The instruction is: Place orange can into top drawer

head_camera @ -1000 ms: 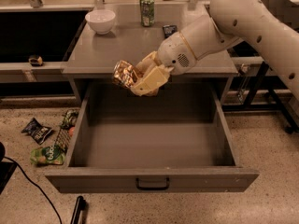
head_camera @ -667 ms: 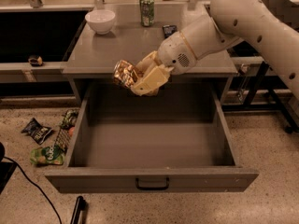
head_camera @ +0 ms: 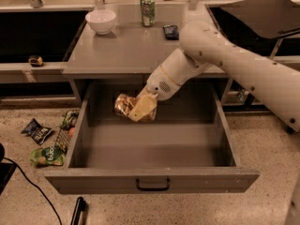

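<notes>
Orange can: the orange can (head_camera: 123, 105) lies on its side, held in the back part of the open top drawer (head_camera: 93, 181), just under the front edge of the bench (head_camera: 126, 48).
Long axis: it runs about left to right in the camera view and drops a little toward the right; one round end faces left.
Contact with the drawer floor: I cannot tell if the can touches it.
Gripper: the gripper (head_camera: 140, 111) reaches down into the drawer from the right, at the end of the white arm (head_camera: 225, 55).
Fingers: the tan fingers (head_camera: 145, 105) are closed around the right part of the can and cover it.
Drawer: it is pulled far out; its grey floor shows in front of the can, and a black handle (head_camera: 153, 185) sits at the middle of the front panel.
Bench top: a white bowl (head_camera: 101, 20) at back left, a green can (head_camera: 147, 11) upright at the back, and a small dark object (head_camera: 171, 31) just right of it.
Floor: speckled, with snack packets (head_camera: 46, 156) left of the drawer and a black cable (head_camera: 28, 186).
</notes>
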Controlling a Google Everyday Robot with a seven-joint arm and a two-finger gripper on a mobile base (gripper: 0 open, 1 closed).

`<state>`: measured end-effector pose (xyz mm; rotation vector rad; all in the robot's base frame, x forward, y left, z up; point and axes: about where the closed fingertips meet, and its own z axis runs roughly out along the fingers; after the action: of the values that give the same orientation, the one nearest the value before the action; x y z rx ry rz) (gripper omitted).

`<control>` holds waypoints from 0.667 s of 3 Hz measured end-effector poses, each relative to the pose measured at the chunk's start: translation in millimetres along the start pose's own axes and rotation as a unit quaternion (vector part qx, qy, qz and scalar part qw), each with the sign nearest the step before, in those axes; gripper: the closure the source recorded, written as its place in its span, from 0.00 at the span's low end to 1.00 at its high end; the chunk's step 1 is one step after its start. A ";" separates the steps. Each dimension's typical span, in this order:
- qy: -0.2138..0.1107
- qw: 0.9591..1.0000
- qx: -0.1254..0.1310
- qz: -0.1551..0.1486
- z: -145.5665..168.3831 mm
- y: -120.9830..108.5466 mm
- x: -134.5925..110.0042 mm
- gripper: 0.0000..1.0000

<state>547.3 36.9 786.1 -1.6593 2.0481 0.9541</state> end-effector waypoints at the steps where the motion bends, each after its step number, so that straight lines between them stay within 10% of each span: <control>1: 0.062 0.996 0.001 0.061 35.3 -17.9 35.8 1.00; 2: 0.099 0.989 -0.002 0.112 61.1 -29.8 68.0 1.00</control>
<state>548.7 26.2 690.6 -1.6060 2.4077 0.8922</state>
